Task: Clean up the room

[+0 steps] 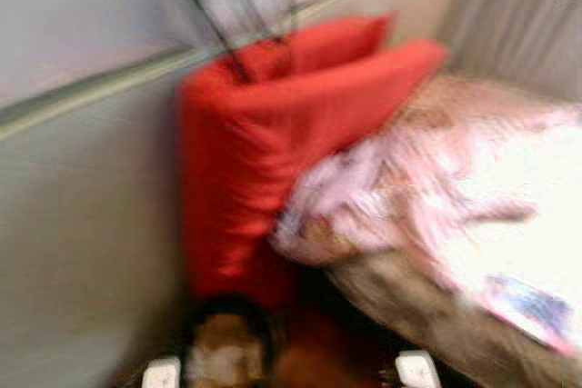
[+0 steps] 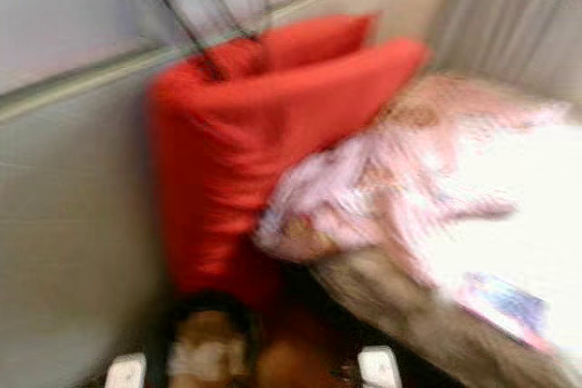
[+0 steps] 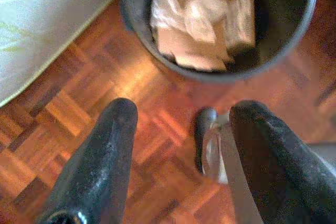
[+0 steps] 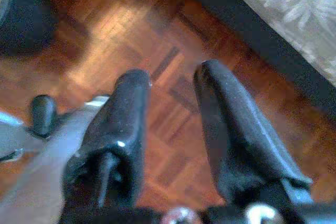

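A dark round bin (image 3: 220, 61) stands on the parquet floor, holding crumpled white paper and brown cardboard (image 3: 199, 24); it also appears blurred at the bottom of the head view as the bin (image 1: 227, 343). My left gripper (image 3: 181, 119) hangs open above the floor just short of the bin, nothing between its fingers. My right gripper (image 4: 170, 85) hangs open over bare parquet beside the bed's patterned cover (image 4: 283, 9).
A red cushioned piece (image 1: 273, 143) leans against the pale wall (image 1: 82, 224). To the right lies a bed (image 1: 409, 306) with rumpled pink bedding (image 1: 427, 188) and a small colourful item (image 1: 532, 311). A dark stand (image 1: 236, 6) rises behind the red piece. The head views are blurred.
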`<state>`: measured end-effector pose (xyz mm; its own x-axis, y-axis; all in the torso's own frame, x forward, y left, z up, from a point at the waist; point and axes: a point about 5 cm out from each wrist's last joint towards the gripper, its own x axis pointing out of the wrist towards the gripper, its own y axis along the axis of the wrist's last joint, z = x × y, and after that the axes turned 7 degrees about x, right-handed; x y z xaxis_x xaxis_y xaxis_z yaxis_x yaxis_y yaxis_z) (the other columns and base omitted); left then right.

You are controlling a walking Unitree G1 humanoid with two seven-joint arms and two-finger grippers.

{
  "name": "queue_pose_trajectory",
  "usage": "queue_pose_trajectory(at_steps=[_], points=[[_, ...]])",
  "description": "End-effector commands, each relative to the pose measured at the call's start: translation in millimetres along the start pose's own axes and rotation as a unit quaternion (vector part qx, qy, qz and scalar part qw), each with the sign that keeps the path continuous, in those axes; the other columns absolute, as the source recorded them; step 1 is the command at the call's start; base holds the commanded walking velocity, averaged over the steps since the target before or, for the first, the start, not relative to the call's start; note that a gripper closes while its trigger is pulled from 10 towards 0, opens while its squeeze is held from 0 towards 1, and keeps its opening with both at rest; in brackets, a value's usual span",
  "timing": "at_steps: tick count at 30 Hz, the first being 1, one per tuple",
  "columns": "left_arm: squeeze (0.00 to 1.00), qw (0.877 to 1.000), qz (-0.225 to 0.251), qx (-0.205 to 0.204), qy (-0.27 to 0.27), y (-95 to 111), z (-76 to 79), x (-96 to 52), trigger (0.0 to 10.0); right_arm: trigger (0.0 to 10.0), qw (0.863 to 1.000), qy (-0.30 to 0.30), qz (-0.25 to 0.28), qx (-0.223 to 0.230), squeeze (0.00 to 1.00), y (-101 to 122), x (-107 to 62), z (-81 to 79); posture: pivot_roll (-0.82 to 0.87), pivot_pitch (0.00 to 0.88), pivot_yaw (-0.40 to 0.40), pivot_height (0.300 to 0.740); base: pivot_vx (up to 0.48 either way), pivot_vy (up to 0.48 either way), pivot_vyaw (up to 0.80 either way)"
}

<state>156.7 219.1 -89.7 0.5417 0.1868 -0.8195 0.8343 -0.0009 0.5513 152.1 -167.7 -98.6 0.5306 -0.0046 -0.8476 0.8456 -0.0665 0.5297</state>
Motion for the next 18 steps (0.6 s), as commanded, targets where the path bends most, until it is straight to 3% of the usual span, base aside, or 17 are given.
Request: queue_pose_trajectory(at_steps=[1,11,18], points=[[0.00,0.995,0.071,0.043,-0.052,50.0,-9.6,5.9,10.0,10.0,0.992,-0.001,0.058,0.116,0.00,37.5,1.1,32.7,0.04,0.000,-0.052,0.740,0.000,-0.480,0.00],[0.00,0.995,0.069,0.054,-0.052,48.1,-13.5,5.6,10.0,10.0,0.990,0.003,0.060,0.127,0.00,34.8,1.3,27.9,0.03,0.000,-0.019,0.740,0.000,-0.480,0.00],[0.00,0.996,0.062,0.044,-0.049,45.5,-13.4,5.6,10.0,10.0,0.990,0.001,0.060,0.128,0.00,33.8,1.1,28.3,0.03,0.000,-0.019,0.740,0.000,-0.042,0.00]])
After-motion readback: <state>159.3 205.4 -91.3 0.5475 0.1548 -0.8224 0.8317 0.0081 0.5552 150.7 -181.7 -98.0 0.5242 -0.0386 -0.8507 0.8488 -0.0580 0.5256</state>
